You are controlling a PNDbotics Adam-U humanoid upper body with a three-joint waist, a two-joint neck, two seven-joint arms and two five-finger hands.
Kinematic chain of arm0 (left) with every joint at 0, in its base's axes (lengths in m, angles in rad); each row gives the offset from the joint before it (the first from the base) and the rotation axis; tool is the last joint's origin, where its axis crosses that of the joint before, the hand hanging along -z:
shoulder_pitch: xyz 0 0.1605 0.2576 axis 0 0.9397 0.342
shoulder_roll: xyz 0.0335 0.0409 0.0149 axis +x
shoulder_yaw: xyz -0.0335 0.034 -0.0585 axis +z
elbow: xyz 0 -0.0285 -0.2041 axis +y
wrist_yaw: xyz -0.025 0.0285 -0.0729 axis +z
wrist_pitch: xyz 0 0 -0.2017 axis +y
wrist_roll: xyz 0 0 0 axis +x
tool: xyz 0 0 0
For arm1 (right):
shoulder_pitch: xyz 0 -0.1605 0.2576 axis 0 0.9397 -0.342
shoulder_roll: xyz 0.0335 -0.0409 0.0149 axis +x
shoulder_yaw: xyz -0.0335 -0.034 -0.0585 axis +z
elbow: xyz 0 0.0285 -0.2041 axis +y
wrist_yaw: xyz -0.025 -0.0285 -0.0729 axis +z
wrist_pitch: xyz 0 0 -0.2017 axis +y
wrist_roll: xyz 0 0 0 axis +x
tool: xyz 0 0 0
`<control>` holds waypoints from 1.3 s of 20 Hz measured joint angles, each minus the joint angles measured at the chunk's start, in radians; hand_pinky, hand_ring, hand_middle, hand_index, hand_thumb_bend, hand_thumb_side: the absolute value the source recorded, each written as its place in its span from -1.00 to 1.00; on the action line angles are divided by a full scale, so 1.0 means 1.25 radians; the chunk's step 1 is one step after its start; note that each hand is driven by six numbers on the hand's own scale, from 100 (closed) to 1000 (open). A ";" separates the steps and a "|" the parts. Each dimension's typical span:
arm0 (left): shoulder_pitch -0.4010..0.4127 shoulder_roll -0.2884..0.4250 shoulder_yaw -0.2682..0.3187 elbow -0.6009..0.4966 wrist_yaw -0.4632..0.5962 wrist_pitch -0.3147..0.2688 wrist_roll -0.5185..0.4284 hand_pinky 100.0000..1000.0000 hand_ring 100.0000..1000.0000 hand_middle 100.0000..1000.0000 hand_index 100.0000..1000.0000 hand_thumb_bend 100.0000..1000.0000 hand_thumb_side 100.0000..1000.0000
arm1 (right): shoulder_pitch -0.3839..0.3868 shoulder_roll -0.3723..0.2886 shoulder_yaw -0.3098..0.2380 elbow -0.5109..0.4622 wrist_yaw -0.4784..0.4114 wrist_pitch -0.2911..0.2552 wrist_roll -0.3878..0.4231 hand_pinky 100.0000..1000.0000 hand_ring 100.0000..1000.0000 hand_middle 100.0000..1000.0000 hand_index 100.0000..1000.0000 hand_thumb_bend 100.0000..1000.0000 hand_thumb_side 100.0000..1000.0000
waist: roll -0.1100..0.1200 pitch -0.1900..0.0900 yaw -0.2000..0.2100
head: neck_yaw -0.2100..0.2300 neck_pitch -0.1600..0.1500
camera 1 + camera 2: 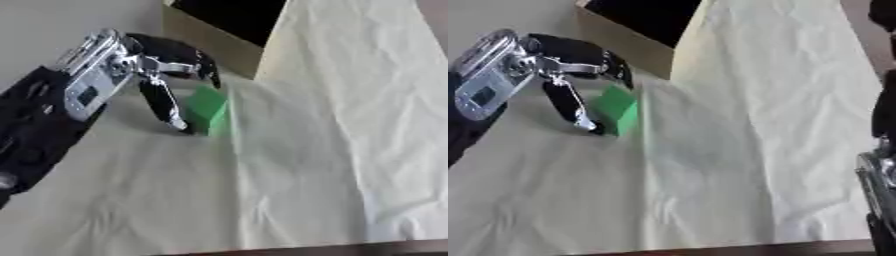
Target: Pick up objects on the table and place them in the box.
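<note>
Count: 1 green block, 1 box, 2 robot arms in view.

Green block: toward the far left corner of the tabletop, just beside the near side of the box, apart from it. Appears upright; whether it is lifted off the cloth cannot be told.

Box: tan cardboard, open top, dark interior, at the far left of the tabletop. Contents not visible.

Left hand: reaches in from the left edge, black w/ silver wrist housing. Fingers curled down over the block's far side and the thumb down along its left face; the hand is open around the green block, not yet grasping it betw. thumb and fingers.

Right hand: only a dark strip shows at the right edge of the right eye view, w/ a silver joint lower down. Finger posture cannot be told.

Surface: tabletop covered w/ pale cream-yellow cloth, wrinkled and creased, one long fold running from the box corner toward the near edge. Dark brown rim shows along the near edge.

Room: plain pale grey wall or floor area beyond the far left.
</note>
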State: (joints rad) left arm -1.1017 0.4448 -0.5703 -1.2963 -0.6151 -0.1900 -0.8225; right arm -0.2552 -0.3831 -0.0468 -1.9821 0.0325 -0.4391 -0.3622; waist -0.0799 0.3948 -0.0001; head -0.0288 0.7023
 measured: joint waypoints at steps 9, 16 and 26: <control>-0.006 -0.003 0.003 0.001 0.009 0.042 -0.017 0.30 0.48 0.35 0.46 -0.37 -0.49 | 0.000 0.001 -0.002 0.000 -0.003 0.003 -0.004 0.50 0.42 0.13 0.62 -1.00 0.71 | 0.003 0.000 -0.005 | 0.000 0.000; -0.005 -0.011 0.005 0.017 0.002 0.038 0.050 0.13 0.31 0.16 0.25 -0.73 -0.65 | 0.001 0.007 -0.002 0.000 -0.006 0.007 -0.008 0.50 0.42 0.13 0.62 -1.00 0.72 | 0.002 0.000 -0.007 | 0.000 0.000; -0.001 -0.010 0.010 0.000 0.041 0.058 0.049 0.02 0.22 0.09 0.17 -1.00 -0.87 | 0.001 0.008 -0.003 0.000 -0.011 0.012 -0.016 0.50 0.42 0.12 0.62 -1.00 0.72 | 0.001 0.000 -0.007 | 0.000 0.000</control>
State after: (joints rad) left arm -1.1033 0.4325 -0.5581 -1.2961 -0.5644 -0.1176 -0.7615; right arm -0.2534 -0.3735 -0.0500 -1.9821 0.0190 -0.4241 -0.3824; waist -0.0792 0.3949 -0.0087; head -0.0292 0.7029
